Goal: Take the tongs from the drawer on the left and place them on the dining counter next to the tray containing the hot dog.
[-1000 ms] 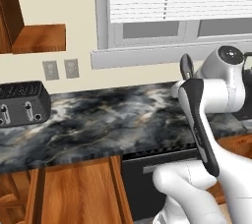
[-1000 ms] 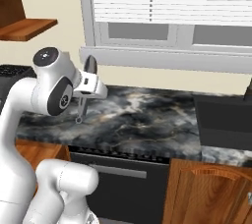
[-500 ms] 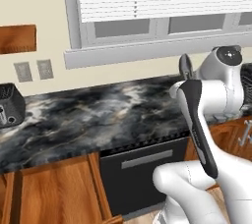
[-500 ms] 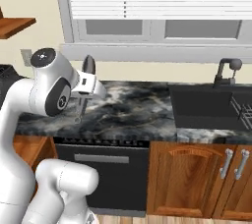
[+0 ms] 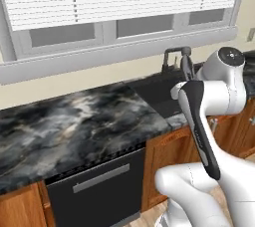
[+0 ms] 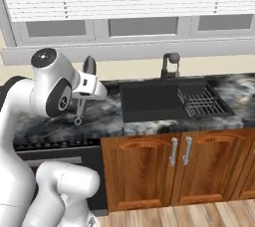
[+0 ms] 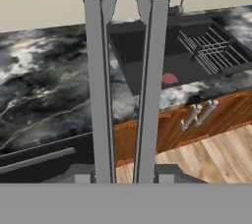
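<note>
— Carrying the tongs [image 7: 125, 85] past the sink [image 6: 152, 102]; the gripper [image 6: 79, 110] pinches them near the fingertips.
— Keep that pinch firm and the arm tucked while driving; the dining counter and tray aren't in sight.

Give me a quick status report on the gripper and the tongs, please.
Gripper shut on the tongs, carried above the marbled counter. Dining counter and tray not in sight. Nothing obstructing.

My views are evenly, softly lit, free of glare; the black-and-grey marbled stone countertop [image 5: 74, 126] looks slightly soft and pixelated.
</note>
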Available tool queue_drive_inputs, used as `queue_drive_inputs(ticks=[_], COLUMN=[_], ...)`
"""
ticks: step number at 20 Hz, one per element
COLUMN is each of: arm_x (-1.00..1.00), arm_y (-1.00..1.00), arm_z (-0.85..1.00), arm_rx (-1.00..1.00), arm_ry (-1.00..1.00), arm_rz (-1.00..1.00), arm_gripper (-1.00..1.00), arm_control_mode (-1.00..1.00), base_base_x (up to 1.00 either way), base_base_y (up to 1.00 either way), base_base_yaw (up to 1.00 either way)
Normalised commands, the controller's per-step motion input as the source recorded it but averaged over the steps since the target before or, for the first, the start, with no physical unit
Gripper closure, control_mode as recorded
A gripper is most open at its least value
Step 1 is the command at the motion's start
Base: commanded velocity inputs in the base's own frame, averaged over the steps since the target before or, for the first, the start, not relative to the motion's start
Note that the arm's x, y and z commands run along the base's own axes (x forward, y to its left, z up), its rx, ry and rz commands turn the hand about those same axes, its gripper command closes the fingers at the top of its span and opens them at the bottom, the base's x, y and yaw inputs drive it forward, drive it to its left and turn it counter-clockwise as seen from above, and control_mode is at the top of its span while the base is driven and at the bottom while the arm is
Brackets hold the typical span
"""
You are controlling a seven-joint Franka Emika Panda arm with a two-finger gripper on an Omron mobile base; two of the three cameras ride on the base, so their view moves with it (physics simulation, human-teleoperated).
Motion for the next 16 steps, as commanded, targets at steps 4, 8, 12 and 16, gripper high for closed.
queue_drive_inputs(ticks=[4,8,12,16], arm_x=[0.0,0.0,0.0,0.0], arm_y=[0.0,0.0,0.0,0.0], arm_z=[0.0,0.0,0.0,0.0], arm_rx=[0.0,0.0,0.0,0.0], arm_ry=[0.0,0.0,0.0,0.0], arm_rz=[0.0,0.0,0.0,0.0], arm_gripper=[1.0,1.0,1.0,1.0], arm_control_mode=[1.0,1.0,1.0,1.0], base_base_x=[-0.04,-0.01,-0.02,-0.01], base_base_y=[-0.58,-0.46,-0.44,-0.39], base_base_yaw=[-0.33,-0.31,-0.35,-0.38])
